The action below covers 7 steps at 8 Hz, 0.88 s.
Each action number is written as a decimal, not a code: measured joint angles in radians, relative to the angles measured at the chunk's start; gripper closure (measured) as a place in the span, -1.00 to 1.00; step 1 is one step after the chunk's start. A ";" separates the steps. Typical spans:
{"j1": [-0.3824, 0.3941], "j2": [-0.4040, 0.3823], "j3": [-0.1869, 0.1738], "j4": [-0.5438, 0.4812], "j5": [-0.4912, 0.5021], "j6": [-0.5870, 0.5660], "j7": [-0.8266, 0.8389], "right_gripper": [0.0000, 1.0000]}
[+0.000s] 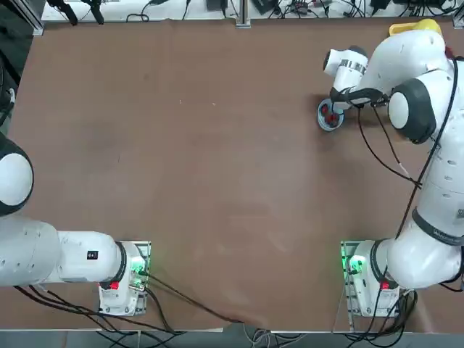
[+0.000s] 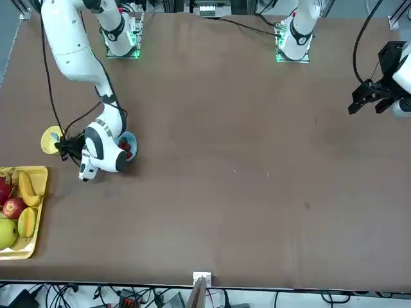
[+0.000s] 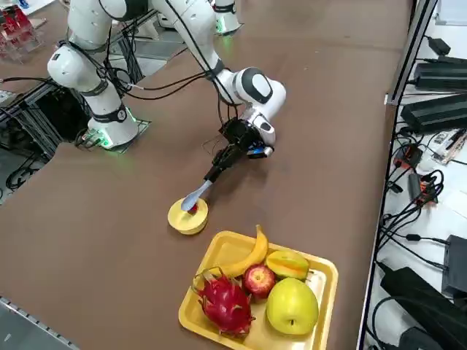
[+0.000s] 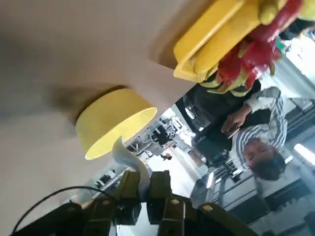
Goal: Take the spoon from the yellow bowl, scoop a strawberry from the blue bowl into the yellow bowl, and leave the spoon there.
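The right gripper (image 3: 217,169) is shut on the handle of the pale spoon (image 3: 197,195). The spoon slants down, and its scoop end is over the yellow bowl (image 3: 187,219). A small red strawberry (image 3: 192,208) shows at the spoon's tip inside that bowl. The wrist view shows both fingers (image 4: 130,189) pinching the spoon (image 4: 127,158) beside the yellow bowl (image 4: 113,125). The blue bowl (image 1: 330,116) holds red strawberries and sits just behind the gripper, partly hidden by the wrist. In the front view the yellow bowl (image 2: 50,138) lies left of the blue bowl (image 2: 128,146).
A rectangular yellow fruit tray (image 3: 219,251) with a banana, an apple, a dragon fruit and other fruit lies close beside the yellow bowl, near the table's far edge. A person (image 4: 256,142) sits beyond the table. Cables trail from the right arm across the table.
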 joint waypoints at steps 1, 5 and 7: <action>-0.007 0.008 -0.002 0.001 -0.002 0.000 0.075 0.79; -0.031 0.036 -0.014 0.030 -0.003 0.002 0.321 0.79; -0.031 0.054 -0.013 0.035 -0.004 0.006 0.465 0.79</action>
